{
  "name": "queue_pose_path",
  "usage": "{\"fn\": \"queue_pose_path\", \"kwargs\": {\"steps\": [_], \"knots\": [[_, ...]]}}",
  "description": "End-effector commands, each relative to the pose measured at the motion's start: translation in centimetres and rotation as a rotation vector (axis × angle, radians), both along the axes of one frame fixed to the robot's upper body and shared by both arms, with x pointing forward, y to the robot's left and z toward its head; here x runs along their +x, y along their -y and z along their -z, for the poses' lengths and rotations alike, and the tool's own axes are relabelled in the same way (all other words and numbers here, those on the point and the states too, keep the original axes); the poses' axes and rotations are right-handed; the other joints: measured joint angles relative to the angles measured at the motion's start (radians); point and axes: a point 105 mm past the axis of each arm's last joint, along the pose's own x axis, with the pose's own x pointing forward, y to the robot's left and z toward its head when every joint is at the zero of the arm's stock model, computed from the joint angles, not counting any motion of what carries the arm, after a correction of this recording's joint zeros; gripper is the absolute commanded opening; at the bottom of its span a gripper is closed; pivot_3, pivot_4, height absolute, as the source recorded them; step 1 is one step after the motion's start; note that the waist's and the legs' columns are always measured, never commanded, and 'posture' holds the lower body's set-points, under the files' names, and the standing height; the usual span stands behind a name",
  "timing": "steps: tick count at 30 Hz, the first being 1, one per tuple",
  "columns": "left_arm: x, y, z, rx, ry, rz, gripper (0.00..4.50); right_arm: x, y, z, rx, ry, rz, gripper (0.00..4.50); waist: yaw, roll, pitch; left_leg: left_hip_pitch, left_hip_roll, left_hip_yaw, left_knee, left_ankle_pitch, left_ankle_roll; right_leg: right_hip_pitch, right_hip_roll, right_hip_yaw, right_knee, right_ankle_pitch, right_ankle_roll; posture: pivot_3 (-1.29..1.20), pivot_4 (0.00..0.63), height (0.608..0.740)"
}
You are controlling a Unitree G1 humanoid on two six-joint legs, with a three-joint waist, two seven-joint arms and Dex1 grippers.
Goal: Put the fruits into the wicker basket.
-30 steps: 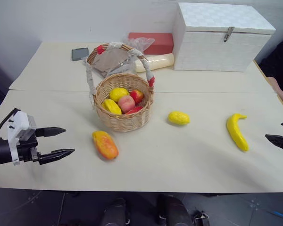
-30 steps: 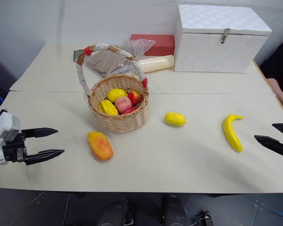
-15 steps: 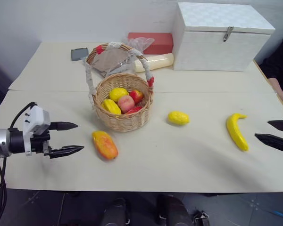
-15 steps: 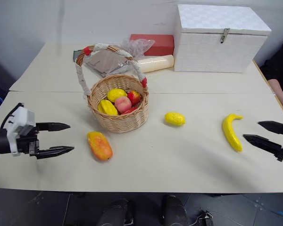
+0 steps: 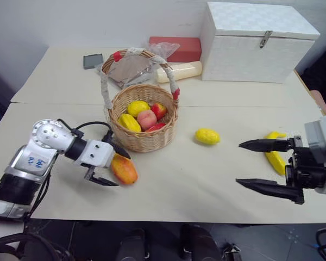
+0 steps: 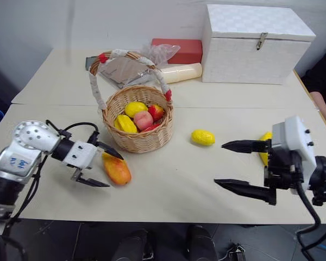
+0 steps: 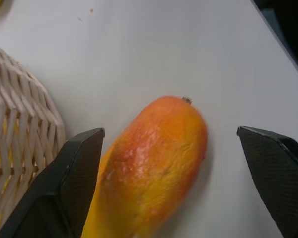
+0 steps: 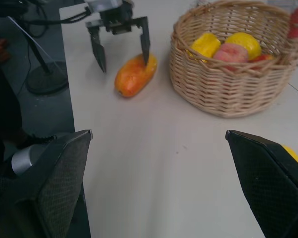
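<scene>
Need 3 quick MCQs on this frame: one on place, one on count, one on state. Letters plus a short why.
1. Where does the mango lie?
A. inside the white box
B. on the table in front of the wicker basket
C. beside the banana

2. How many fruits lie on the table outside the basket?
A. one
B. three
C. five

3. How is the left gripper?
A. open, fingers either side of the mango
B. shut on the lemon
C. shut on the basket handle

Key: 1 B, the mango rests on the table just before the basket. 2 B, mango, lemon and banana. 3 A, the left wrist view shows both fingers apart around the mango.
</scene>
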Motion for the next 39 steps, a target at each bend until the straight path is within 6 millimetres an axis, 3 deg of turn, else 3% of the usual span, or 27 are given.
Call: {"fn": "queue_pose_path", "kwargs": {"steps": [1,6,9,13,15,18,24,26,29,34,39], "knots": [[0.5,-0.4,0.8,0.094,0.032,0.075,4.50,-0.5,-0.8,-0.7,0.027,0.009,-0.005,4.45,0.000,-0.001,0.000,0.000,0.000,0.000,0.000,-0.001,0.002,0.000,0.000,0.000,0.000,0.000,0.000,0.00,0.150,0.740],[1.0,-0.3,1.8,0.146,0.044,0.126,4.50,-0.7,-0.6,-0.4,0.030,-0.006,0.021,4.45,0.005,-0.001,0.000,0.000,-0.001,0.000,0.002,-0.002,0.007,0.001,-0.002,0.001,0.000,0.001,0.002,0.00,0.150,0.740],[1.1,-0.5,1.9,0.150,0.038,0.128,3.94,-0.7,-0.6,-0.4,0.044,-0.008,0.027,4.50,0.005,-0.002,0.001,0.000,-0.001,0.000,0.002,-0.002,0.007,0.001,-0.001,0.001,0.000,0.001,0.002,0.00,0.150,0.740],[1.2,-0.8,2.0,0.133,0.018,0.109,2.74,-0.5,-0.6,-0.3,0.049,-0.009,0.029,4.50,0.007,-0.002,0.001,0.000,-0.001,0.000,0.002,-0.002,0.007,0.001,-0.001,0.001,0.001,0.001,0.002,0.00,0.150,0.740],[0.9,-0.9,1.5,0.064,-0.025,0.058,2.53,-0.4,-0.7,-0.2,0.050,-0.008,0.024,4.50,0.008,-0.002,0.001,0.000,-0.001,0.000,0.003,-0.002,0.007,0.001,-0.001,0.001,0.001,0.001,0.002,0.00,0.150,0.740],[0.0,-0.2,-0.2,-0.086,-0.129,-0.012,2.53,-0.1,-0.7,-0.2,0.054,-0.004,0.019,4.50,0.004,-0.002,0.001,0.000,-0.001,0.000,0.003,-0.002,0.007,0.001,-0.001,0.001,0.001,0.001,0.002,0.00,0.150,0.740],[-1.5,2.6,-8.7,-0.540,-0.262,-0.187,2.53,0.3,-0.9,-0.1,0.067,0.004,0.012,4.50,0.003,-0.008,0.004,0.000,-0.001,-0.002,0.003,-0.001,0.005,0.002,-0.001,0.001,0.001,0.001,0.002,0.00,0.150,0.740],[-0.9,3.2,-11.0,-0.609,-0.205,-0.287,2.53,0.4,-1.0,-0.1,0.075,0.008,0.009,4.50,0.009,-0.009,0.005,0.000,-0.001,-0.004,0.004,0.000,0.004,0.004,-0.001,0.001,0.001,0.001,0.003,0.00,0.150,0.740],[1.6,3.9,-12.5,-0.656,-0.134,-0.497,2.53,0.6,-1.2,-0.1,0.081,0.029,0.006,4.50,0.018,-0.010,0.006,0.000,-0.002,-0.005,0.004,0.000,0.005,0.004,-0.001,0.001,0.001,0.002,0.004,0.00,0.150,0.740],[6.0,5.3,-12.1,-0.630,-0.063,-0.838,2.53,2.6,-1.0,-1.1,0.119,0.131,0.083,4.50,0.019,-0.012,0.007,0.000,-0.006,-0.005,0.004,0.004,0.004,0.005,-0.001,0.002,0.001,0.003,0.007,0.00,0.150,0.740],[7.4,5.7,-10.6,-0.564,0.024,-0.892,2.53,3.4,-1.5,-1.5,0.143,0.164,0.102,4.50,0.014,-0.013,0.007,0.000,-0.005,-0.002,0.001,0.006,0.001,0.003,0.000,0.003,0.003,0.003,0.007,0.00,0.150,0.740]]}}
